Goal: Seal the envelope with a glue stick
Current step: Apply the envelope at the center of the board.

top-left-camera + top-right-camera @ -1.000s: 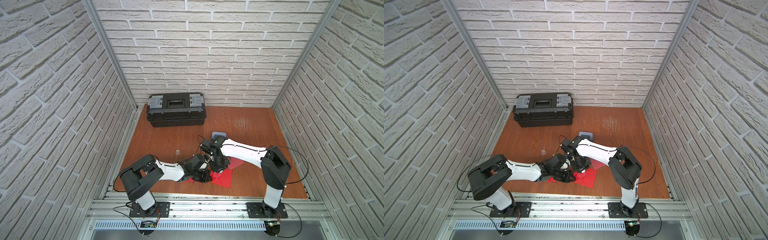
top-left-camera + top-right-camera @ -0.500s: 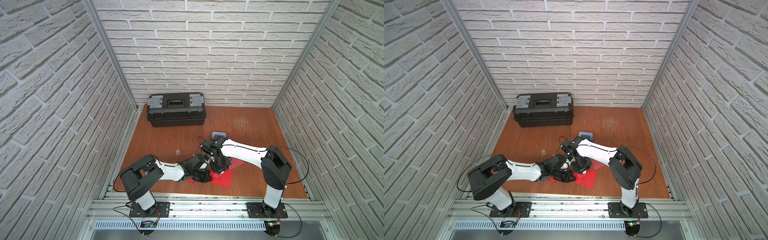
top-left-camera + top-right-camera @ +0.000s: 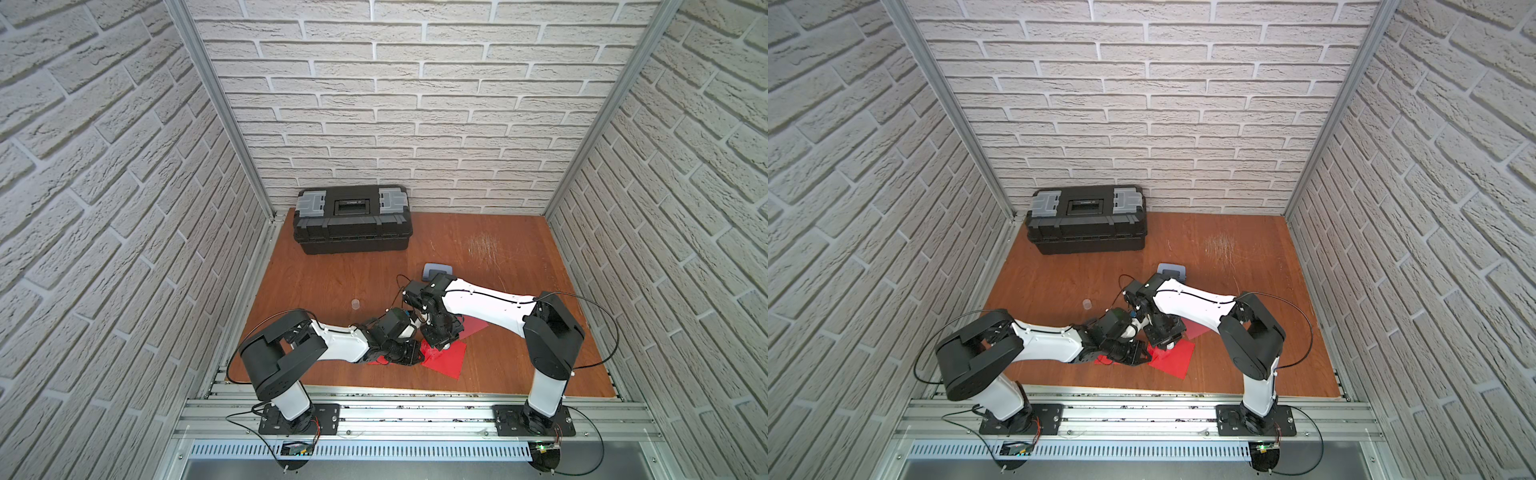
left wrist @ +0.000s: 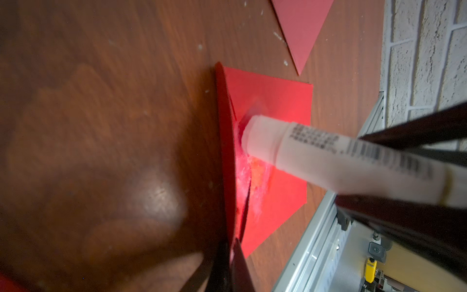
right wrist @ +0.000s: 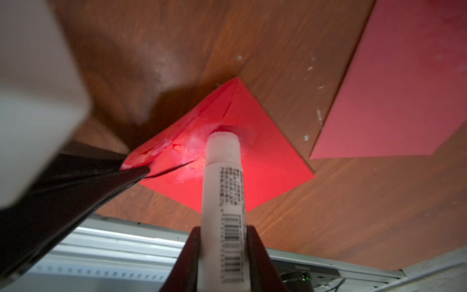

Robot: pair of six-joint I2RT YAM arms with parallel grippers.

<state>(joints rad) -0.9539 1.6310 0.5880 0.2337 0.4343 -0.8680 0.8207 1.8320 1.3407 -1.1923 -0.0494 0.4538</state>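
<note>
A red envelope (image 3: 446,360) (image 3: 1174,360) lies near the table's front edge. My left gripper (image 4: 231,242) is shut on the tip of its flap (image 4: 223,151), which stands lifted off the envelope's body (image 4: 283,101). My right gripper (image 5: 223,235) is shut on the white glue stick (image 5: 223,177), uncapped, whose end presses on the envelope (image 5: 265,156) just under the raised flap (image 5: 177,136). White glue smears show around that spot. In both top views the two grippers (image 3: 415,355) (image 3: 440,343) meet over the envelope, which hides the stick there.
A darker red sheet (image 5: 404,88) (image 3: 473,328) lies beside the envelope. A small clear cap (image 3: 355,304) stands to the left. A grey-blue hole punch (image 3: 435,270) sits behind the right arm, a black toolbox (image 3: 351,218) at the back wall, the metal rail (image 3: 395,399) in front.
</note>
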